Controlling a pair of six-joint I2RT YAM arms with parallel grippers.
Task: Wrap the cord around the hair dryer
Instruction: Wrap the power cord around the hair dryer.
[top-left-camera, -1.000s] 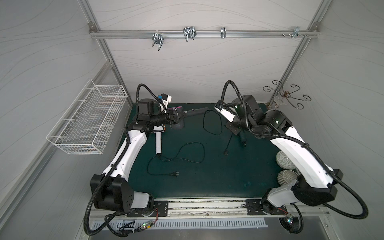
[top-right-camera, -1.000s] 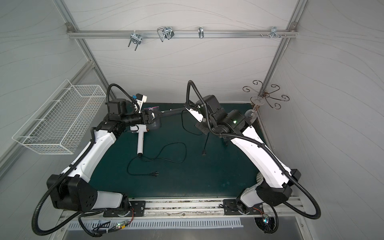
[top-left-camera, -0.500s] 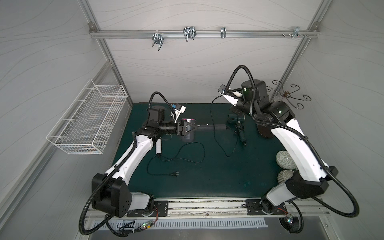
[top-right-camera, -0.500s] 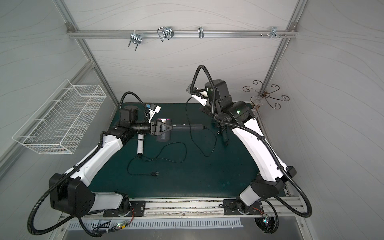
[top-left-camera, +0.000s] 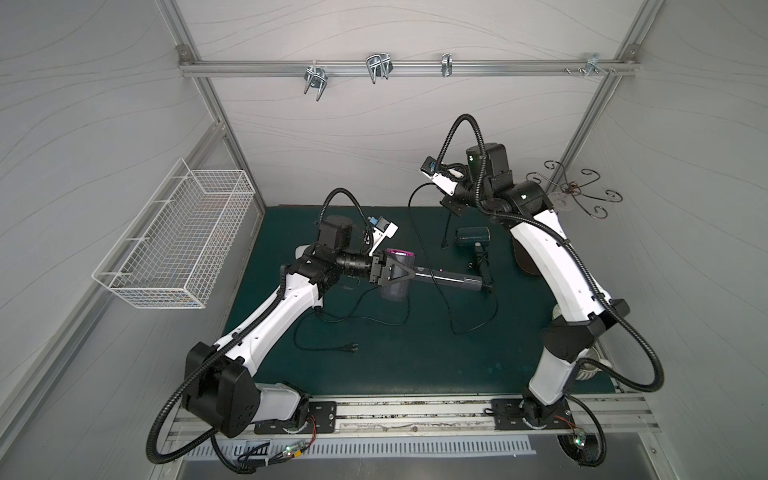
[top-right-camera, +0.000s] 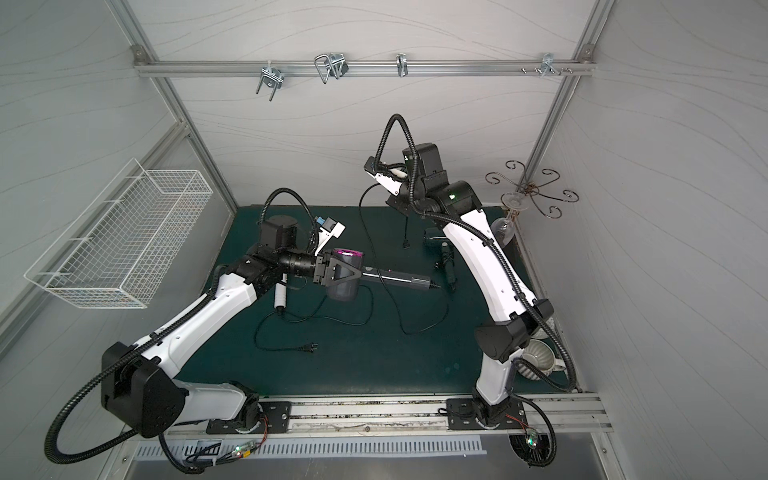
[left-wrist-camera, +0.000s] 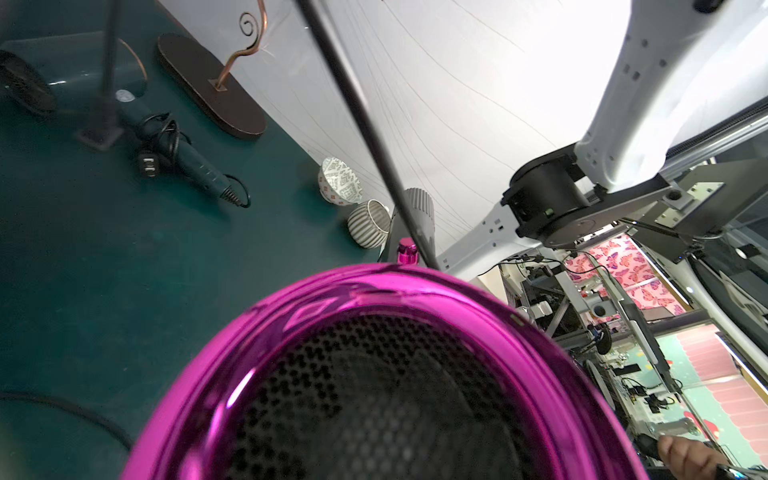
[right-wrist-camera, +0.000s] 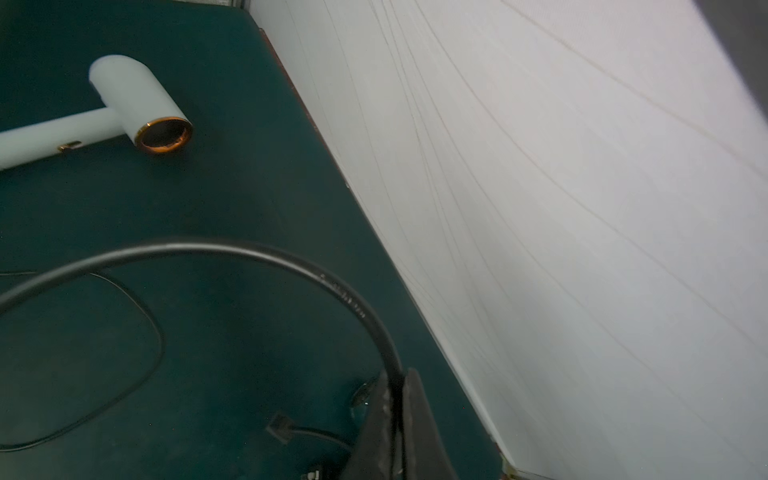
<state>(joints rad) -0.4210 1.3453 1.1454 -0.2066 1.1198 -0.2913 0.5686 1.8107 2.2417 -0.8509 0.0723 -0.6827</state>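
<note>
The left gripper (top-left-camera: 399, 275) was clamped across the barrel of the hair dryer (top-left-camera: 449, 277). Its forearm reached level over the green mat (top-left-camera: 415, 365), and the dryer's handle pointed toward 3 o'clock in both top views. The right gripper (right-wrist-camera: 397, 399) was pinched tight on the black cord (right-wrist-camera: 257, 253). That arm stood raised and bent at the mat's 1 o'clock corner, near the back wall. Print along the cord was too small to read. From the handle's end the cord sagged to the mat at 5 o'clock of the left gripper, then climbed to the right gripper. Its plug (top-left-camera: 444, 245) hung beneath at 6 o'clock.
</note>
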